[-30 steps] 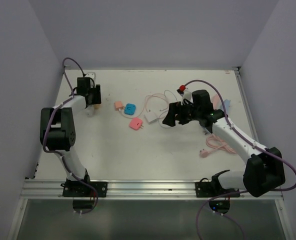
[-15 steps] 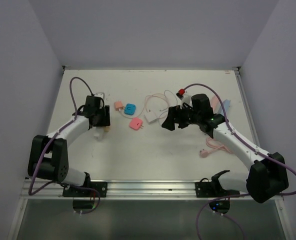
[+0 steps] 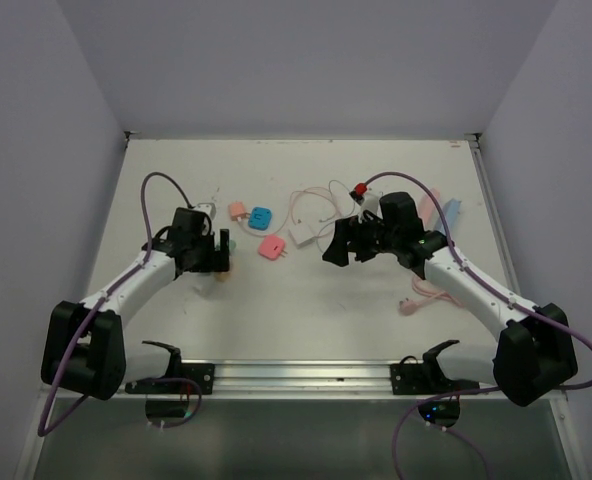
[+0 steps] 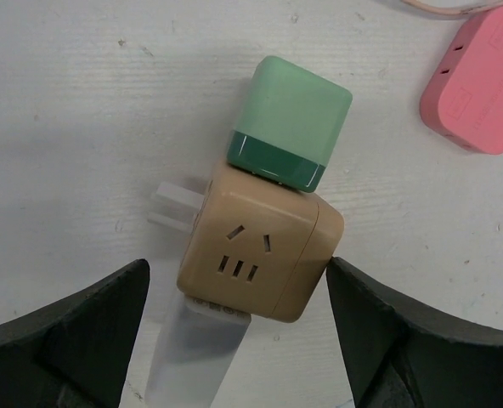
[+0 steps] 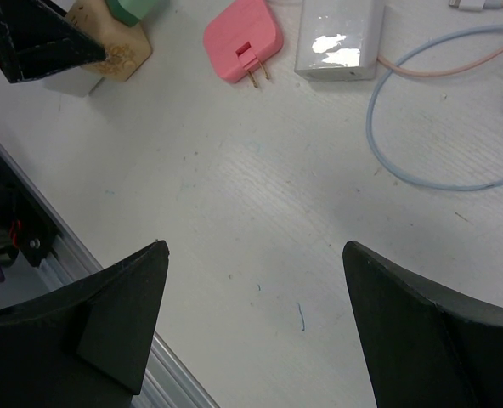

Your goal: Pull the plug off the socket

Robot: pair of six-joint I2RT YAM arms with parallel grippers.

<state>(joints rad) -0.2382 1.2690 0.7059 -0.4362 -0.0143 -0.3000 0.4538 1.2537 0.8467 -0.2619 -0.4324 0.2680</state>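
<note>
A tan cube socket point(image 4: 260, 246) lies on the white table with a green plug point(image 4: 290, 119) pushed into its far side. White prongs point(image 4: 173, 206) stick out on its left, and a translucent white piece point(image 4: 199, 353) on its near side. My left gripper point(image 4: 239, 263) is open and straddles the cube; the right finger point(image 4: 379, 331) touches the cube's edge and the left finger stands apart from it. In the top view the cube point(image 3: 219, 270) sits at the left gripper point(image 3: 217, 260). My right gripper point(image 3: 332, 247) is open and empty over bare table point(image 5: 256, 246), right of the cube point(image 5: 115, 47).
A pink adapter point(image 3: 271, 248), a blue adapter point(image 3: 261, 216), a small pink plug point(image 3: 237, 210) and a white charger point(image 3: 303, 235) with looped cables lie mid-table. A pink cable point(image 3: 424, 293) lies under the right arm. The pink adapter point(image 4: 477, 81) is close to the green plug.
My left arm has swung from the far left corner toward the middle and nearer, with the cube staying at its fingertips. My right gripper has shifted slightly nearer.
</note>
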